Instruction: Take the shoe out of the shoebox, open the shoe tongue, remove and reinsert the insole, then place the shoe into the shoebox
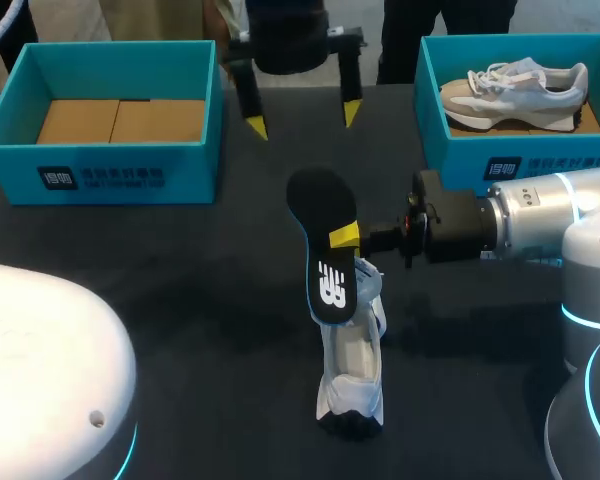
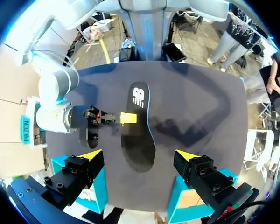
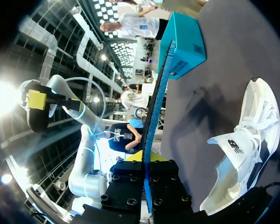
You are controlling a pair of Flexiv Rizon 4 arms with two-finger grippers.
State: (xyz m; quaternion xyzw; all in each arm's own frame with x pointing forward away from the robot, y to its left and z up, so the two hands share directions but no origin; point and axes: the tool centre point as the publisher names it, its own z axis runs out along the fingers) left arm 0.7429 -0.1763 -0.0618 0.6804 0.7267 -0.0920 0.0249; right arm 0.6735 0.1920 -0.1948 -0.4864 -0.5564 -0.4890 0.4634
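My right gripper (image 1: 347,238) is shut on the side edge of a black insole (image 1: 323,250) with a blue rim, holding it in the air above the table's middle. Under the insole a white shoe (image 1: 352,375) lies on the dark table. In the right wrist view the insole (image 3: 155,107) runs edge-on between my fingers and the shoe (image 3: 245,154) lies beside it. My left gripper (image 1: 304,120) hangs open at the far side, empty. In the left wrist view the insole (image 2: 137,128) lies ahead of its spread fingers, with the right gripper (image 2: 127,117) clamped on it.
A teal shoebox (image 1: 110,160) with a bare cardboard floor stands at the back left. A second teal shoebox (image 1: 500,160) at the back right holds a grey and white shoe (image 1: 515,85). The right arm's body (image 1: 540,225) stretches in front of that box.
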